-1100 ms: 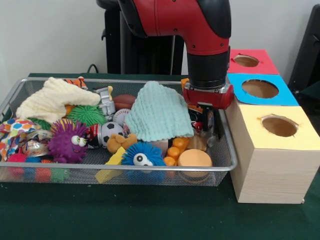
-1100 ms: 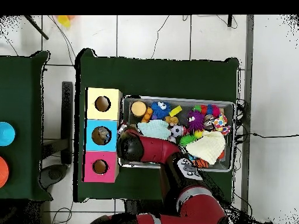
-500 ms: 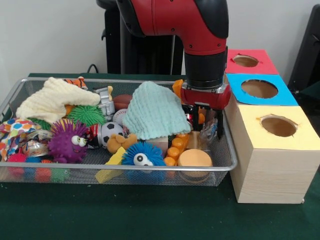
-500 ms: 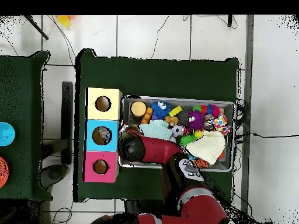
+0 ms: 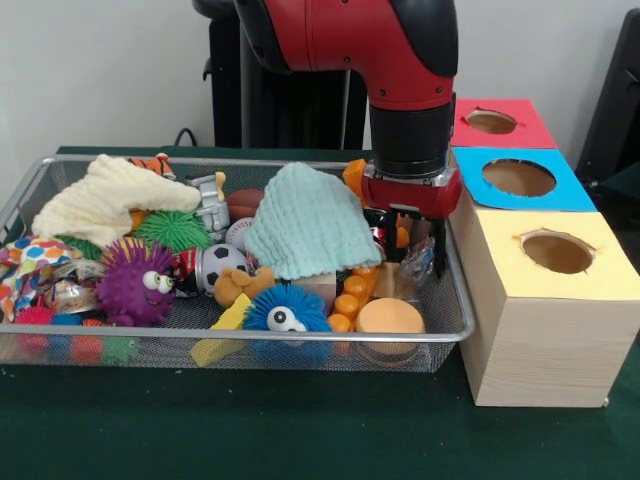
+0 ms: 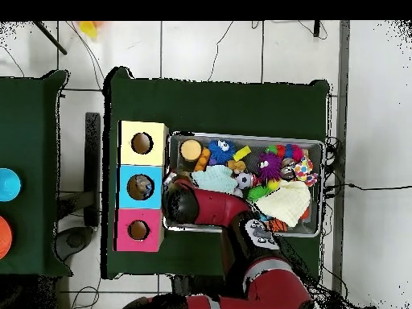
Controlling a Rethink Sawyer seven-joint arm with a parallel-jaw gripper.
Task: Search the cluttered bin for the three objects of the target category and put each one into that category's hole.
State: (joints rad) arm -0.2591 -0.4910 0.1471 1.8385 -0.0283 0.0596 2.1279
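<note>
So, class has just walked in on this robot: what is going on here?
A red and black robot arm hangs over the right end of a wire bin crammed with toys and cloths. Its gripper sits low among the clutter, beside a mint green cloth and above some small orange balls. It holds nothing yet. Next to the bin stand three boxes with holes: yellow, blue and red.

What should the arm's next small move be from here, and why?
Probably closing the open fingers on an item. The gripper hangs low in the mesh bin, at its end next to the boxes, with something small and partly orange between its fingers, though not yet gripped. The mint cloth lies close beside it, but the gripper must grasp something before heading to a hole.
</note>
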